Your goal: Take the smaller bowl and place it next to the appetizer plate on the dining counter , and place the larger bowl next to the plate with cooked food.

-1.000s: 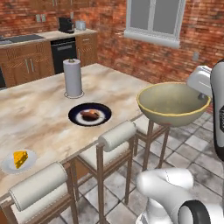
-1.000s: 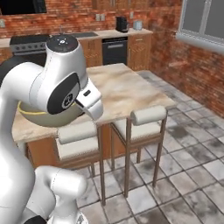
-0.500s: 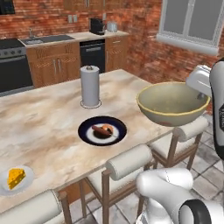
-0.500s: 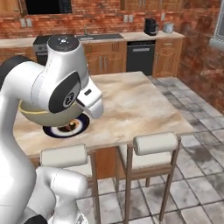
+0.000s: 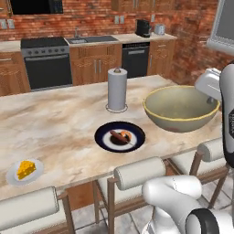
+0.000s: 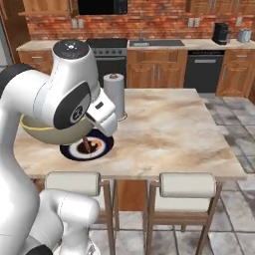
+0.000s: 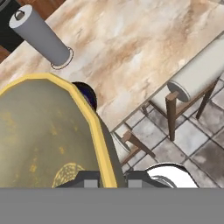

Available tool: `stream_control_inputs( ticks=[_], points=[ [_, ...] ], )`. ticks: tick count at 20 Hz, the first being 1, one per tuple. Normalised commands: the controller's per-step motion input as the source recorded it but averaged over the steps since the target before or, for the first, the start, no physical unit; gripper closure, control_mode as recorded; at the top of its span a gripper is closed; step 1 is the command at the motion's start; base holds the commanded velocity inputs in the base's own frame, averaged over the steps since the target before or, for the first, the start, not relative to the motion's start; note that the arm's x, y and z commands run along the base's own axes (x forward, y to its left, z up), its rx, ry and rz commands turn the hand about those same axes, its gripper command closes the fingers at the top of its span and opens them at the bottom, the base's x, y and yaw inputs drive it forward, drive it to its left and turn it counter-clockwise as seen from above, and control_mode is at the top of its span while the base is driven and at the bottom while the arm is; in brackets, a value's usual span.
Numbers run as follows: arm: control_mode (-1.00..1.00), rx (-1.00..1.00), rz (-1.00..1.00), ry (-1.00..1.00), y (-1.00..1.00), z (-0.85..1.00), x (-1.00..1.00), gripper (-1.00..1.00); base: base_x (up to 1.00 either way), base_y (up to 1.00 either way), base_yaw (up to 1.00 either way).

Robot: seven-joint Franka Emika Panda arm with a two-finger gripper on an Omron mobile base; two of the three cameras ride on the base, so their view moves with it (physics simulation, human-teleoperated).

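Observation:
The larger bowl [image 5: 180, 107], deep and olive-beige with a yellow rim, hangs over the right end of the dining counter [image 5: 59, 123]. My gripper [image 7: 109, 179] is shut on its rim, one finger inside and one outside. To the bowl's left lies the dark-rimmed plate with cooked food [image 5: 119, 136], partly under the bowl [image 7: 43, 131] in the hand view. The appetizer plate [image 5: 25, 171] with its cheese wedge sits at the counter's near left edge. In the right base view the bowl [image 6: 42, 133] shows behind my arm. The smaller bowl is out of view.
A paper towel roll [image 5: 117, 89] stands upright behind the food plate. Padded stools [image 5: 139, 172] [image 6: 188, 185] line the counter's near side. Kitchen cabinets, a stove and a dishwasher run along the back brick wall.
The base has driven, so the whole scene has swung to the right in the left base view and the counter is closer. The bowl has stayed in my gripper throughout.

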Motion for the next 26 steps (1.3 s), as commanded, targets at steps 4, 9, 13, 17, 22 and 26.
stream_control_inputs(
  ticks=[4, 9, 13, 17, 22, 26],
  points=[
    [1.0, 0.0, 0.0, 0.0, 0.0, 0.0, 0.0, 1.0, 0.77, -0.24, 0.39],
    [1.0, 0.0, 0.0, 0.0, 0.0, 0.0, 0.0, 1.0, 0.53, -0.16, 0.24],
    [1.0, 0.0, 0.0, 0.0, 0.0, 0.0, 0.0, 1.0, 0.22, -0.23, 0.03],
    [-1.0, -0.09, -0.11, -0.09, -0.36, -0.71, 0.22, 1.0, 0.0, 0.0, 0.0],
    [-1.0, -0.07, -0.15, -0.1, -0.52, -0.67, 0.29, 1.0, 0.0, 0.0, 0.0],
    [-1.0, -0.06, -0.14, -0.13, -0.52, -0.54, 0.42, 1.0, 0.0, 0.0, 0.0]
  ],
)
